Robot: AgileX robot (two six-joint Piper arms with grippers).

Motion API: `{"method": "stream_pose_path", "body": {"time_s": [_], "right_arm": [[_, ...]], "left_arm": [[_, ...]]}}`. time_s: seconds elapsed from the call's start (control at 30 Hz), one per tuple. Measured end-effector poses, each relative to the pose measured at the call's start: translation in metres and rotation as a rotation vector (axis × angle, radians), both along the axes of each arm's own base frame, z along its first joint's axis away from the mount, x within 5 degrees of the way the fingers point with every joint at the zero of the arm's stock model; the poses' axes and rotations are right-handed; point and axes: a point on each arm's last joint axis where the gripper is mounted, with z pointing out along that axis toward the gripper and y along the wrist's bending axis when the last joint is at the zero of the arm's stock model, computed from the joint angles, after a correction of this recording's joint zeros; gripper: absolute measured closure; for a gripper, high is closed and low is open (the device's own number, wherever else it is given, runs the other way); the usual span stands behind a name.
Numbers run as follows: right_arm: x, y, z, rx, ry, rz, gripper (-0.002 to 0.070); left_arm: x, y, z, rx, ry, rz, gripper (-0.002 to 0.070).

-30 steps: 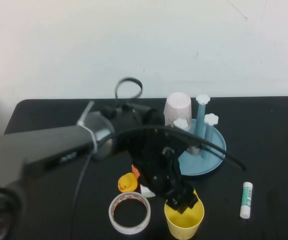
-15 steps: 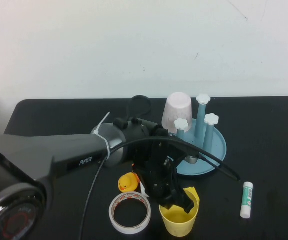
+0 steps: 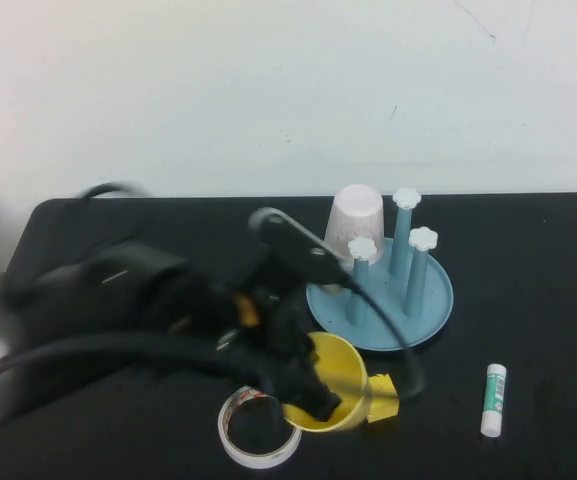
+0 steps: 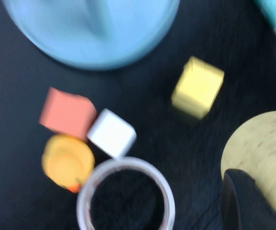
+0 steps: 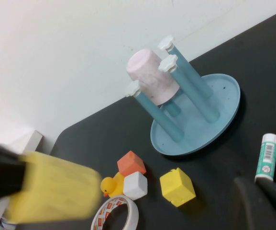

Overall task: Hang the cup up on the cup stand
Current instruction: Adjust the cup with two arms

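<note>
The yellow cup [image 3: 340,378] is tilted on its side well above the table, in front of the cup stand, and blurred by motion. My left gripper [image 3: 313,397] is shut on its rim. In the left wrist view one dark finger [image 4: 240,201] lies against the cup [image 4: 267,153]. The right wrist view shows the cup [image 5: 51,194] as a yellow smear. The light blue cup stand [image 3: 423,310] has white-capped pegs, and a pale pink cup [image 3: 356,218] hangs upside down on one. My right gripper [image 5: 255,189] hovers shut, outside the high view.
A yellow cube [image 3: 383,396] lies right of the cup and a tape ring [image 3: 258,432] left of it. A glue stick [image 3: 493,399] lies at the front right. An orange cube [image 4: 66,112], a white cube [image 4: 111,134] and a rubber duck [image 4: 68,160] sit near the tape.
My left gripper closed on the cup's rim. The cup went from standing upright to lifted and tilted, shifting left. The left arm swung and rose, uncovering the yellow cube.
</note>
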Motion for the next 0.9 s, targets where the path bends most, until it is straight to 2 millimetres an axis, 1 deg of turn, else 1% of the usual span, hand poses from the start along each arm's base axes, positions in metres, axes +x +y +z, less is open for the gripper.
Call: {"method": "stream_pose_path", "body": {"time_s": [0.07,0.2,0.33,0.47,0.57,0.67,0.77,0.87,0.9], "right_arm": [[0.000,0.000,0.000,-0.003,-0.001,0.001,0.0678],[0.000,0.000,0.000,-0.005,-0.002,0.001,0.0678],[0.000,0.000,0.000,-0.007,-0.003,0.002,0.0678],[0.000,0.000,0.000,-0.007,-0.003,0.002,0.0678],[0.000,0.001,0.000,0.010,0.002,0.010,0.0678],[-0.001,0.003,0.001,0.028,-0.004,0.031,0.0678],[-0.002,0.007,0.004,0.046,-0.028,0.076,0.0678],[-0.004,0.012,0.009,0.033,-0.088,0.145,0.0678],[-0.005,0.016,0.019,0.060,-0.124,0.182,0.0677]], "left_arm": [[-0.018,0.019,0.016,-0.104,-0.100,0.039,0.0662],[-0.053,0.057,0.034,-0.290,-0.273,0.113,0.0662],[-0.083,0.090,0.039,-0.423,-0.413,0.162,0.0662],[-0.102,0.114,0.043,-0.540,-0.549,0.201,0.0662],[-0.111,0.126,0.046,-0.620,-0.645,0.230,0.0662],[-0.114,0.133,0.051,-0.691,-0.739,0.262,0.0663],[-0.114,0.137,0.056,-0.747,-0.821,0.289,0.0664],[-0.109,0.137,0.061,-0.789,-0.886,0.321,0.0664],[-0.104,0.135,0.060,-0.800,-0.918,0.342,0.0664]]}}
